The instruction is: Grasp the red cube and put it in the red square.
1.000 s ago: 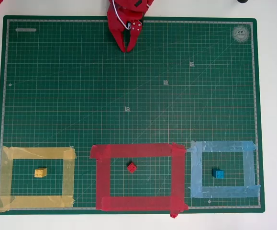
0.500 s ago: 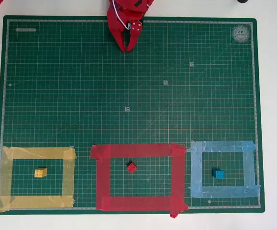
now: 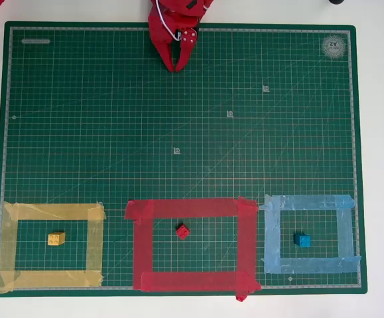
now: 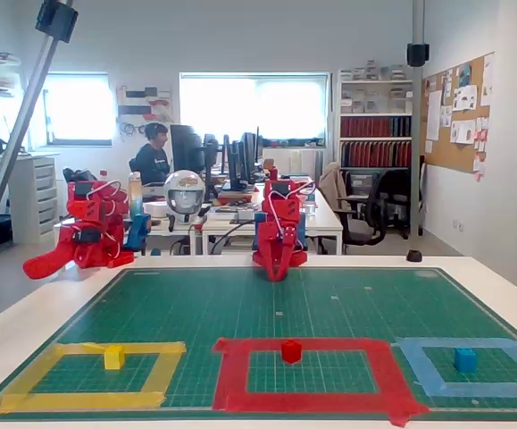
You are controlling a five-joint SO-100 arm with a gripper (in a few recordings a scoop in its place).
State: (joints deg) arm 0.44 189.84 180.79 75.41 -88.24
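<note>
We see the red cube (image 3: 182,231) already sitting inside the red square (image 3: 140,245), near its middle, so we judge the placement done. The claw (image 3: 177,66) is parked at the far edge of the mat (image 3: 112,119), pinched shut, holding nothing. Count: three blocks, three tape outlines, one block in each matching colour, all on the surface.

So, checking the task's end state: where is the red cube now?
In the overhead view the red cube sits inside the red square, near its middle, bottom centre of the mat.

red cube (image 3: 182,231) turned cornerwise, lying inside red square (image 3: 141,245), near centre
</note>
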